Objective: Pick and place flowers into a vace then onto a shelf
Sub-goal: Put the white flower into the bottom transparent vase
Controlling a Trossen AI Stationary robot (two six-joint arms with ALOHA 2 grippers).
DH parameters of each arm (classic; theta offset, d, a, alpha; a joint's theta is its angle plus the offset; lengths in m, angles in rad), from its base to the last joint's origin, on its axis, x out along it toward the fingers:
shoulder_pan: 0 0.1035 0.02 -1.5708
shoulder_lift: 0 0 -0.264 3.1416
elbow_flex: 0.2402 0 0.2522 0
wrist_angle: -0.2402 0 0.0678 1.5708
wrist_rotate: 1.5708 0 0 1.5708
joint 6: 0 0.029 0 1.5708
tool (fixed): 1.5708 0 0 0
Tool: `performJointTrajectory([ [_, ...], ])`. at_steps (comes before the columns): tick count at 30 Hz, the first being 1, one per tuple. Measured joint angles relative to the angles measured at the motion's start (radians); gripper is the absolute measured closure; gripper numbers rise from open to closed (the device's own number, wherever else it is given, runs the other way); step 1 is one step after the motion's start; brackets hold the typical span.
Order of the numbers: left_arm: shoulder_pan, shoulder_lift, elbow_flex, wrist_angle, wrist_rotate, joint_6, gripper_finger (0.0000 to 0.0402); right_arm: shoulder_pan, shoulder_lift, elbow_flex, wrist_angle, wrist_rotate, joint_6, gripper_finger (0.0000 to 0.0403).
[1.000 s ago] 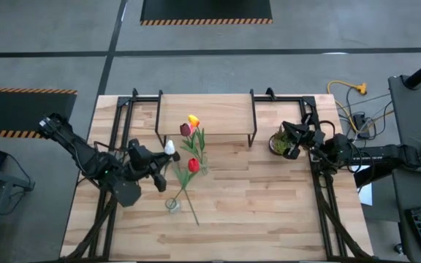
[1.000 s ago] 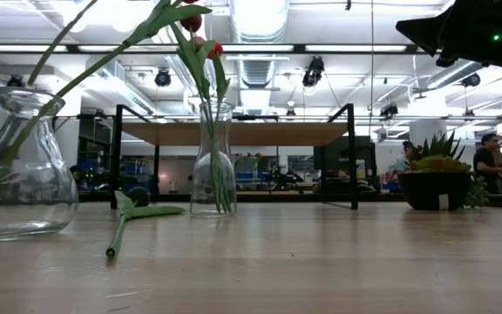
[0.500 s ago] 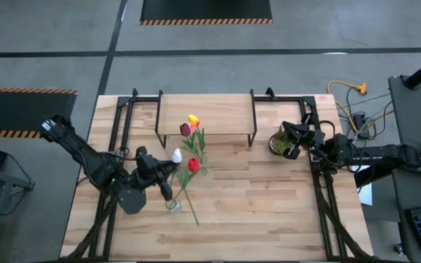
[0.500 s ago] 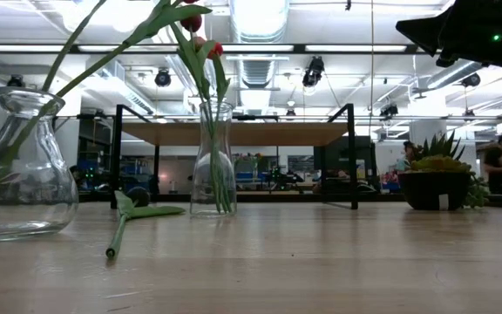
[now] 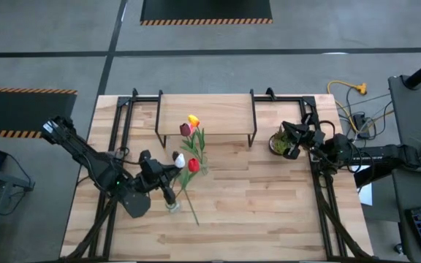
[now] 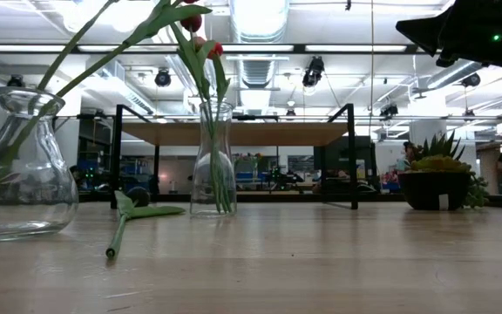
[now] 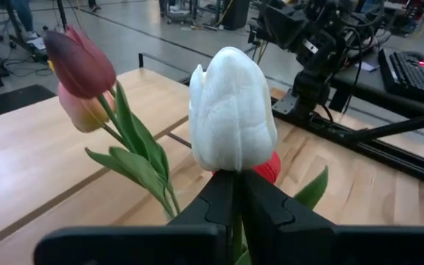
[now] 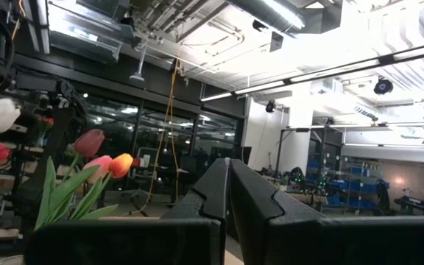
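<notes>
My left gripper [image 5: 170, 166] is shut on a white tulip [image 5: 179, 158], above the near glass vase [image 5: 172, 205]. The white head [image 7: 232, 110] fills the left wrist view. In the low view a thin green stem [image 6: 68, 48] slants out of that vase's [image 6: 20, 166] mouth. A second, taller vase [image 6: 213, 161] holds a maroon tulip [image 5: 185, 129] and an orange-yellow tulip [image 5: 193, 120]. A red tulip [image 5: 194, 165] shows beside it. The shelf [image 5: 207, 117] stands at the far edge. My right gripper [image 5: 289, 144] is shut and waits over the potted plant. My left gripper pinches the white tulip's stem just under the head [image 7: 235, 175] between its two fingers. The fingers [image 7: 216, 202] come level from the table's left. The head stands upright above them. The stem runs down from the hold into the near vase's mouth [image 6: 37, 92].
A loose green stem [image 6: 116, 234] with a leaf lies on the table between the two vases, its free end toward the near edge [image 5: 196, 221]. A spiky potted plant [image 6: 438, 179] stands at the right. Black frame rails run along both table sides. Bare wood lies at centre right.
My left gripper has moved toward the table's right and a little toward the near edge, carrying the white tulip head closer to the red tulip. The stem in the near vase has swung a little to the right. My right arm has kept still.
</notes>
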Motion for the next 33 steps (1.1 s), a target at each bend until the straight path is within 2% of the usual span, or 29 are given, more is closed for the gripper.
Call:
performJointTrajectory([
  [9,-0.019,0.007,-0.069,0.063,-0.024,0.0,0.0401,0.0,0.0,0.0,0.0,0.0,0.0,0.0394],
  [21,-0.041,0.006,-0.195,0.245,-0.031,0.0,0.0402,0.0,0.0,0.0,0.0,0.0,0.0,0.0394],
  [33,-0.108,0.006,-0.194,0.266,0.001,0.0,0.0402,0.0,0.0,0.0,0.0,0.0,0.0,0.0394],
])
